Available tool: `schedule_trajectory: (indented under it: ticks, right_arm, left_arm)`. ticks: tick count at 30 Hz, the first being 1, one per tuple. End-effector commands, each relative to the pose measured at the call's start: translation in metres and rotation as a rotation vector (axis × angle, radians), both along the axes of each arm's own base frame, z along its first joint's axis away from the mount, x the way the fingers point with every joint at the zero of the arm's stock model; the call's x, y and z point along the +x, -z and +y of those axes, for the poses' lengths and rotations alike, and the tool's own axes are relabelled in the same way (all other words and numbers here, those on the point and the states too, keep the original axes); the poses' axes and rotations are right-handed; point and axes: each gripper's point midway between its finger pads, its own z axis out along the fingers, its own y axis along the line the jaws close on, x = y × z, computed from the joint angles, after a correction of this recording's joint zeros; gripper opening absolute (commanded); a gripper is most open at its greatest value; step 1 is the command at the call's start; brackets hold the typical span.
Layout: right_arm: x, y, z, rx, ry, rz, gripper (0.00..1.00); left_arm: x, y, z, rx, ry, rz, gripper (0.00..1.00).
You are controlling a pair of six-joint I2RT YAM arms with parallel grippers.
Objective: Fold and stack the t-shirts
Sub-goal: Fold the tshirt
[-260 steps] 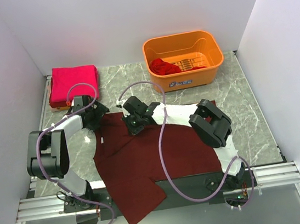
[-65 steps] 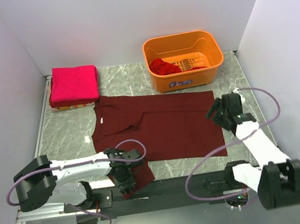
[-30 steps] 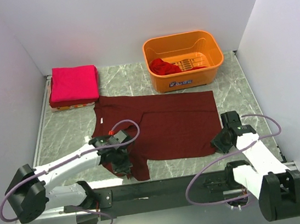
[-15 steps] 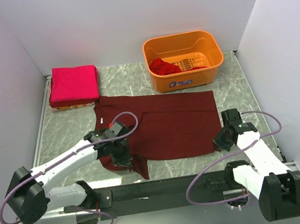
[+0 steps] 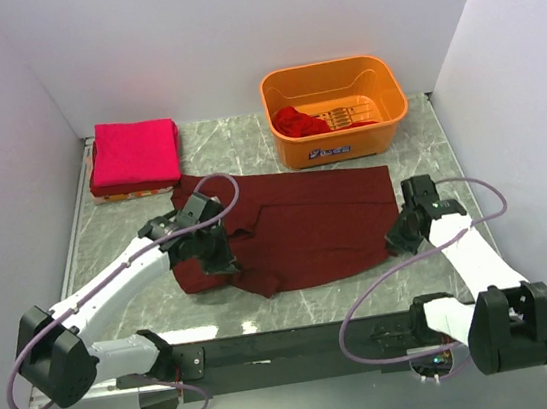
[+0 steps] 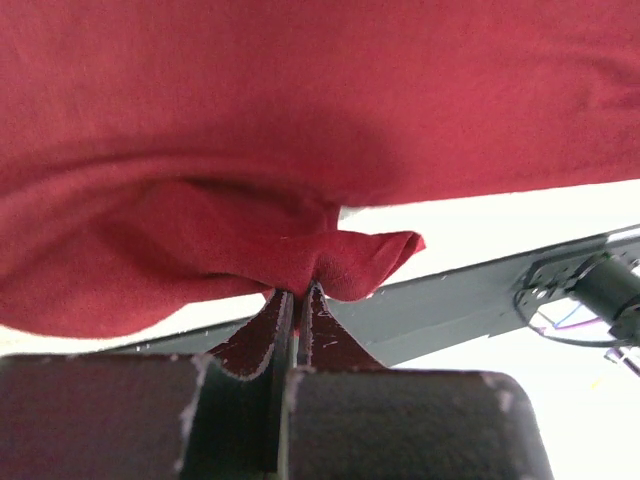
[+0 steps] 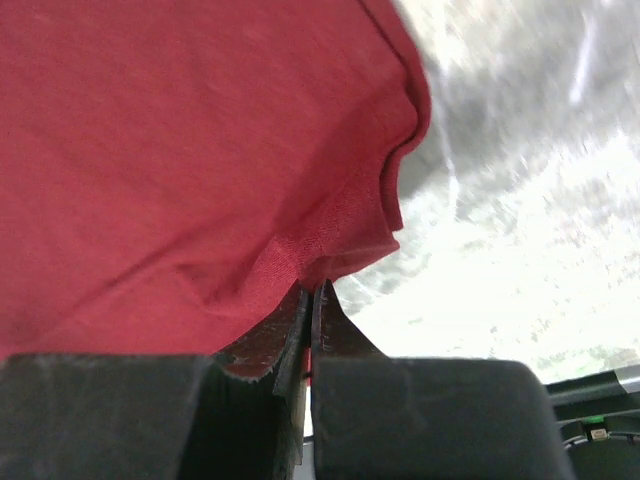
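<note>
In the middle of the marble worktop (image 5: 235,144), the dark maroon t-shirt (image 5: 307,225) lay spread, its lower-left hem bunched and turned up over the cloth. The left pincer (image 5: 223,262) was clenched on that hem, and the right pincer (image 5: 399,240) gripped the shirt's lower-right corner. A folded pink-red t-shirt (image 5: 133,154) sat at upper left, and a red t-shirt (image 5: 295,121) lay in the orange basket (image 5: 328,64).
</note>
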Motion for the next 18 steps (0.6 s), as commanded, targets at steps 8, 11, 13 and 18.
schedule_trajectory:
  ticks: [8,11,13,18]
  right_arm:
    - [0.055,-0.032,-0.001,-0.017,-0.065,-0.073,0.0]
    - [0.06,-0.035,0.002,-0.001,-0.086,-0.059,0.0]
    - [0.061,-0.035,0.004,0.011,-0.094,-0.053,0.0]
    - [0.069,-0.042,0.004,0.006,-0.092,-0.071,0.0]
  left_arm:
    - [0.066,-0.035,0.009,0.04,-0.047,-0.204,0.01]
    - [0.078,-0.045,0.011,0.048,-0.059,-0.235,0.01]
    - [0.085,-0.049,0.016,0.07,-0.077,-0.269,0.01]
    - [0.101,-0.06,0.024,0.087,-0.097,-0.337,0.01]
